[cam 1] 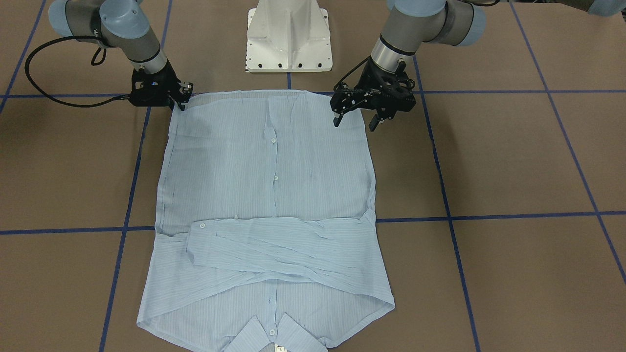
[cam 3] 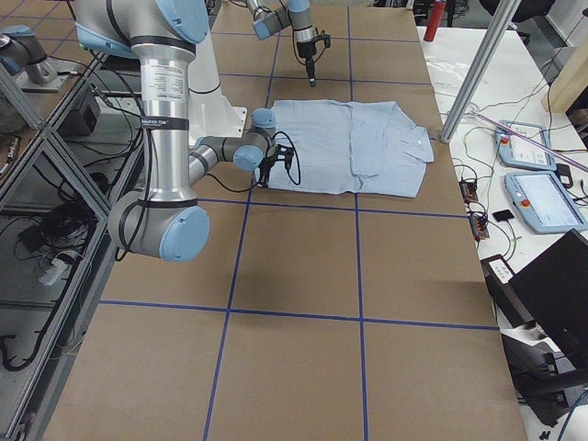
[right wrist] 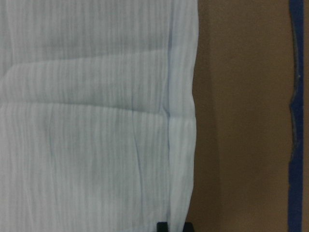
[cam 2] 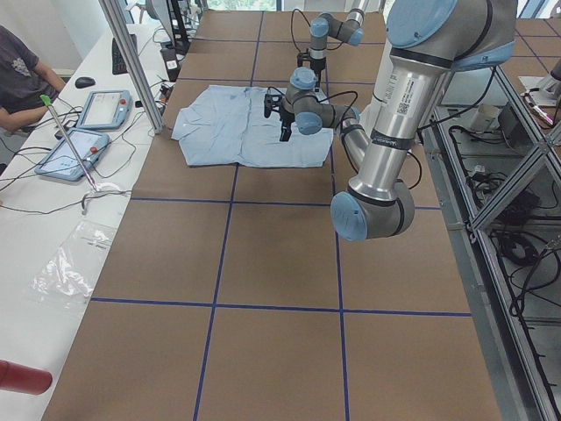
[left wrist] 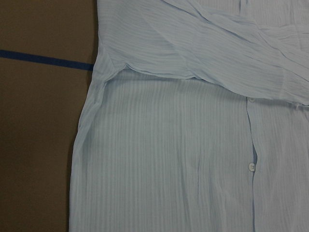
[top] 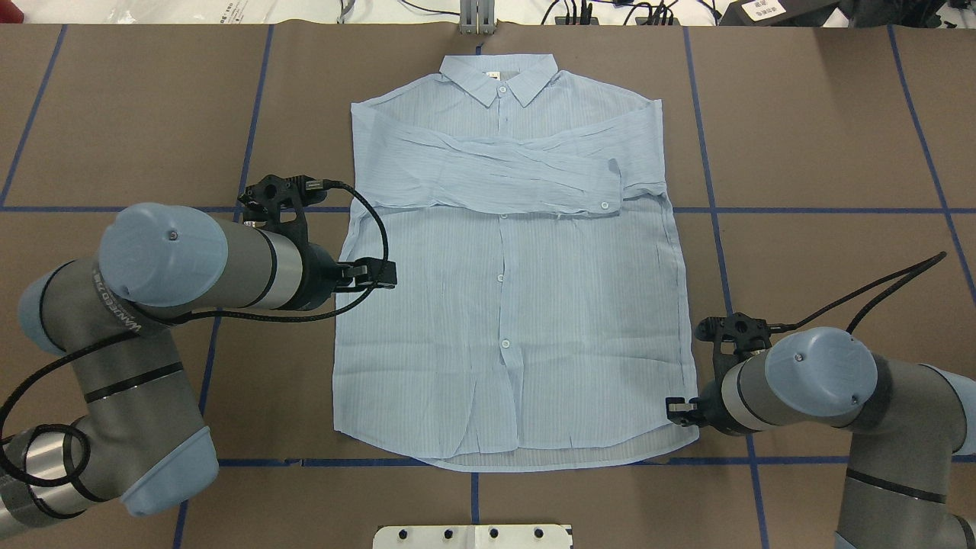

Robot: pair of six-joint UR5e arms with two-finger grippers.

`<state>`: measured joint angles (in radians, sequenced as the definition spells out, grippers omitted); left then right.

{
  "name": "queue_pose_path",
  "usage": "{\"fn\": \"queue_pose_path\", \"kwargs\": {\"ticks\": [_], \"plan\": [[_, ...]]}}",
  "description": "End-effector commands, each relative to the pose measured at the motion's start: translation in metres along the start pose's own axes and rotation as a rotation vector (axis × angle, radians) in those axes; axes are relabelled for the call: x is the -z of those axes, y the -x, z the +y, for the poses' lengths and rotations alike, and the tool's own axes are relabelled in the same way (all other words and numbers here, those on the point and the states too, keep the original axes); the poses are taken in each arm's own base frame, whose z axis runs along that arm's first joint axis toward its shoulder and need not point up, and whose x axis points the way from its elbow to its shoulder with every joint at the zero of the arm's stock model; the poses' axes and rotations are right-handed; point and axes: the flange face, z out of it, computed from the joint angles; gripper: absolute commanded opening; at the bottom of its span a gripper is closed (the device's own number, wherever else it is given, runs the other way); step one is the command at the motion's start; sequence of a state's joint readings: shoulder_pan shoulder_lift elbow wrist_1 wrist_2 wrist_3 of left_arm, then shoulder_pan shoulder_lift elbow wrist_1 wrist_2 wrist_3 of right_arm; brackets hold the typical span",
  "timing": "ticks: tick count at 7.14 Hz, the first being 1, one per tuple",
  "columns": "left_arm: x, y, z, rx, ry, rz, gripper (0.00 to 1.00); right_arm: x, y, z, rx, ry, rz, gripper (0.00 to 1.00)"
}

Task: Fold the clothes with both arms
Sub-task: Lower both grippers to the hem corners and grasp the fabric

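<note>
The pale-blue striped shirt (cam 1: 274, 186) lies flat and buttoned on the brown table, collar away from the robot, both sleeves folded across the chest (top: 518, 179). My left gripper (cam 1: 355, 121) hangs open above the shirt's hem-side left edge (top: 385, 274). The left wrist view shows cloth and table from a height. At the hem's right corner sits my right gripper (cam 1: 182, 101), low and closing on the shirt's edge (top: 675, 409). In the right wrist view its black tips (right wrist: 174, 226) show near that edge (right wrist: 186, 145).
The white pedestal base (cam 1: 288, 39) stands just behind the hem. Blue tape lines (top: 709, 229) grid the table. A side bench holds tablets (cam 2: 110, 110), with a seated person (cam 2: 17, 70) beside it. A metal post (cam 2: 131, 61) rises near the collar end.
</note>
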<state>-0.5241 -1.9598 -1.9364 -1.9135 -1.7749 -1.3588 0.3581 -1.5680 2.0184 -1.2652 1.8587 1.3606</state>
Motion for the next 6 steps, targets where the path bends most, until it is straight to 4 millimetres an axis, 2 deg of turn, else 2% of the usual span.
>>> {"fn": "queue_pose_path", "kwargs": {"ticks": [1,3,5,6], "plan": [[-0.012,0.005,0.003,0.0,0.011,-0.019,0.99,0.005,-0.001,0.0,0.001,-0.01,-0.006,0.0],[-0.022,0.013,0.01,0.005,0.033,-0.043,0.99,0.007,0.0,-0.001,0.0,-0.018,-0.008,0.0],[-0.049,0.034,0.069,0.032,0.124,-0.109,0.99,0.007,0.0,-0.002,0.002,-0.035,-0.005,0.0],[-0.055,0.031,0.092,0.035,0.161,-0.128,0.98,0.009,0.003,-0.002,0.004,-0.035,-0.013,0.0]]}}
